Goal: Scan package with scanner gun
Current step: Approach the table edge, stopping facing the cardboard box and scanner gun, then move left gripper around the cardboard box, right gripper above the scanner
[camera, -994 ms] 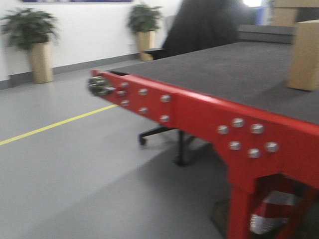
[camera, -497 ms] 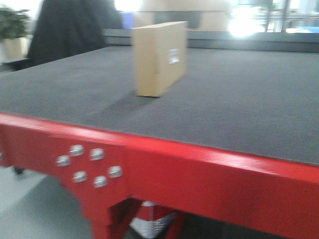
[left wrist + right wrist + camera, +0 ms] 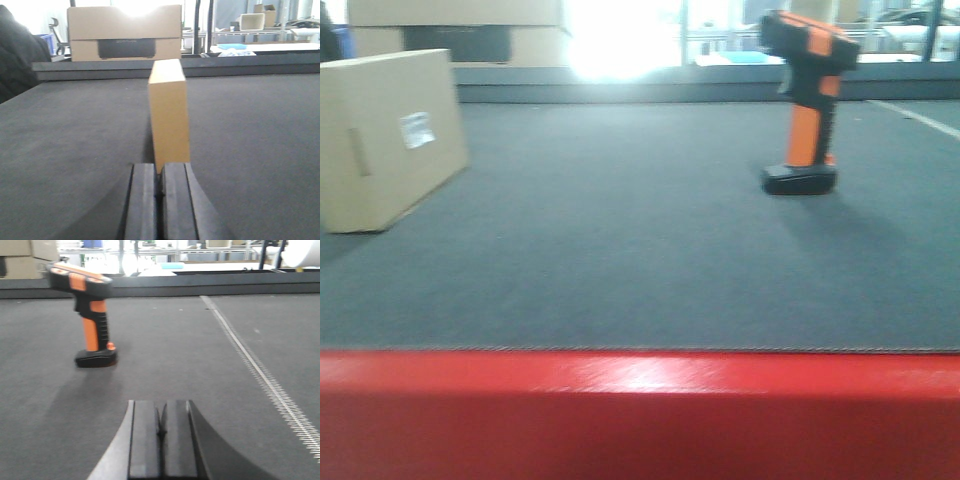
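Note:
A brown cardboard package (image 3: 385, 140) with a white label stands upright at the left of the grey table; in the left wrist view the package (image 3: 169, 115) stands straight ahead, narrow end toward me. My left gripper (image 3: 160, 172) is shut and empty, just short of it. An orange and black scanner gun (image 3: 804, 100) stands upright on its base at the right rear; in the right wrist view the scanner gun (image 3: 90, 315) is ahead and to the left. My right gripper (image 3: 161, 410) is shut and empty, well short of it.
The table has a red front edge (image 3: 640, 410) and a grey felt top (image 3: 640, 260). A large cardboard box (image 3: 125, 32) stands beyond the far edge. A seam (image 3: 250, 360) runs across the felt at the right. A dark-clothed figure (image 3: 15, 60) is at far left.
The front view has swung right: from the table's left corner and floor, past the package, to the package at left and the scanner gun at right.

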{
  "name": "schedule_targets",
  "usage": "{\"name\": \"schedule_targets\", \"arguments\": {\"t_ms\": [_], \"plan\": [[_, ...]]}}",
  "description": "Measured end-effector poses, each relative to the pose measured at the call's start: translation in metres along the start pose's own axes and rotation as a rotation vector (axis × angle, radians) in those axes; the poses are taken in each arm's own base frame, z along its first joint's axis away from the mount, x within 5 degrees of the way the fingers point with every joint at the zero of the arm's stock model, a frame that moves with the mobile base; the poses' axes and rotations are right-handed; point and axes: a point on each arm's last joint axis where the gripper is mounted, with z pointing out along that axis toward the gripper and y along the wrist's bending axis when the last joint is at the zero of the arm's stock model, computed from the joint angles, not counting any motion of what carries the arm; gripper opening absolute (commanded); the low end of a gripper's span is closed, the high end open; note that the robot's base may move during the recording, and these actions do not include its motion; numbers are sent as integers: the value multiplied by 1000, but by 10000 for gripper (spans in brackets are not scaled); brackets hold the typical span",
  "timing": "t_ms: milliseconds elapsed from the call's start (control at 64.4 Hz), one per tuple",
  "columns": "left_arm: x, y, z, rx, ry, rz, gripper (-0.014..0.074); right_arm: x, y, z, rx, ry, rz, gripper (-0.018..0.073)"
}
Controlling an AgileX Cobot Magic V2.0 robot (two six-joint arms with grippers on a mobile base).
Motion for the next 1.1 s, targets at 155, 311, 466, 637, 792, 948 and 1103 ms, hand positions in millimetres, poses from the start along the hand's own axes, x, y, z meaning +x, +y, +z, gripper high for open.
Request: {"name": "schedule_targets", "arguments": {"t_ms": [155, 311, 466, 637, 792, 948, 1103], "plan": [[0, 0, 0, 0, 0, 0, -111, 0, 1, 0, -19, 1, -1, -151], [0, 0, 0, 0, 0, 0, -111, 0, 3, 0, -51, 4, -3, -151], [0, 0, 0, 0, 0, 0, -111, 0, 3, 0, -58, 4, -3, -151], [0, 0, 0, 0, 0, 0, -111, 0, 3, 0, -60, 5, -3, -151], [0, 0, 0, 0, 0, 0, -111, 0, 3, 0, -60, 5, -3, -151], [0, 0, 0, 0, 0, 0, -111, 0, 3, 0, -60, 5, -3, -151], [0, 0, 0, 0, 0, 0, -111, 0, 3, 0, -60, 5, -3, -151]]}}
